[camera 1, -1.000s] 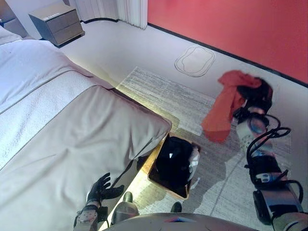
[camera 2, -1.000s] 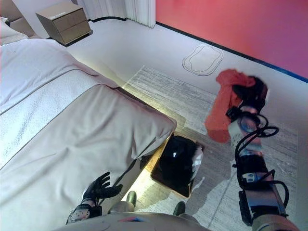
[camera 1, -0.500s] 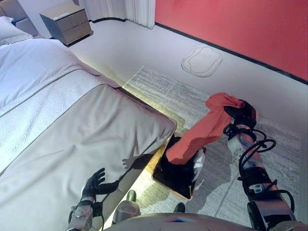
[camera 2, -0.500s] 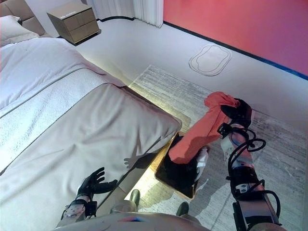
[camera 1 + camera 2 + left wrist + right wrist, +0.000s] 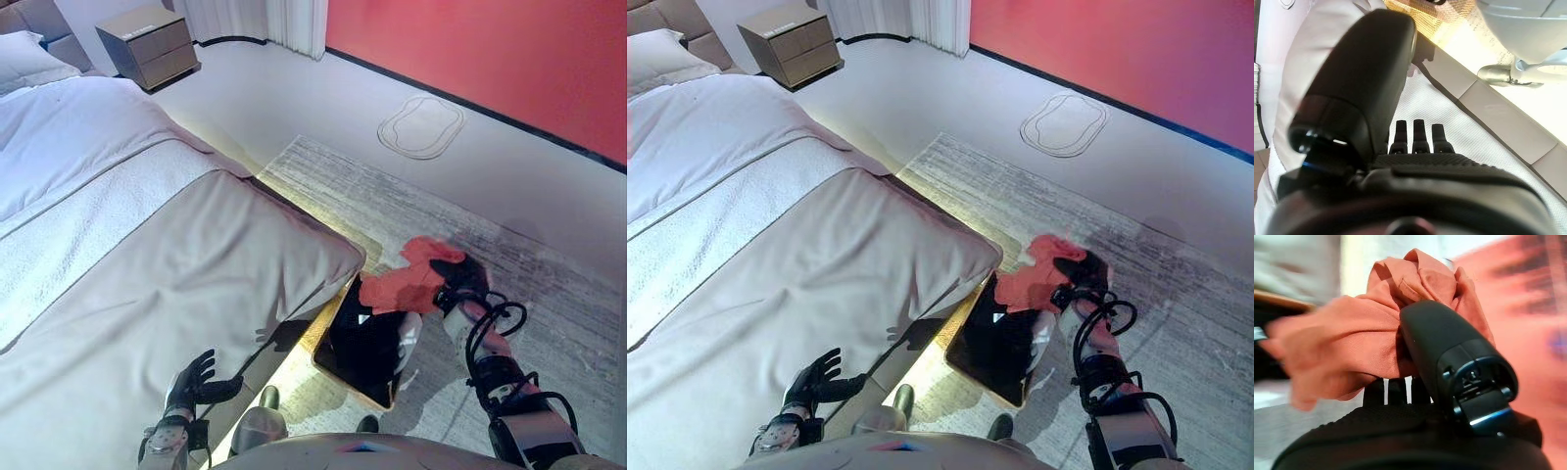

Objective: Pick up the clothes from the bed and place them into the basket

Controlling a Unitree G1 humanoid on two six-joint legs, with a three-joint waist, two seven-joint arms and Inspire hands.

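My right hand [image 5: 458, 279] is shut on an orange-red garment [image 5: 407, 284] and holds it low over the far end of the basket [image 5: 387, 398], which stands on the rug beside the bed. In the right wrist view the thumb [image 5: 1449, 350] pinches the bunched garment [image 5: 1352, 342]. The basket holds dark clothes [image 5: 358, 338] and a white piece [image 5: 407, 333]. My left hand [image 5: 196, 382] is open with fingers spread, low over the grey bedcover [image 5: 147, 294] near the bed's edge; its fingers [image 5: 1420, 137] are straight in the left wrist view.
The bed with white sheets [image 5: 59, 147] and a pillow [image 5: 29, 73] takes up the left side. A grey nightstand [image 5: 147, 44] stands at the back. A striped rug [image 5: 470, 215] lies under the basket, with a red wall [image 5: 509, 59] behind.
My right hand has come down and toward the basket with the orange-red garment, from raised over the rug to low over the basket's far end. The camera has shifted a little. The left hand stays put.
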